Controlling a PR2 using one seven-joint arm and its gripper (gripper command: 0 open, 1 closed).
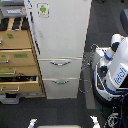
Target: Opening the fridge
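Observation:
The fridge (62,30) is a tall white unit in the middle of the exterior view. Its large upper door carries a small green sticker (43,9) near the top and sits flush with the body. Below it are two drawers, the upper drawer handle (60,62) and the lower drawer handle (61,81) both curved and silver, and both drawers look shut. I can make out no gripper anywhere. Two small white shapes at the bottom edge are too cropped to identify.
A tan wooden drawer cabinet (17,55) stands against the fridge on the exterior view's left, its lower drawers slightly pulled out. A white-and-blue robot body (115,70) with cables stands on the exterior view's right. Dark floor (65,112) lies in front.

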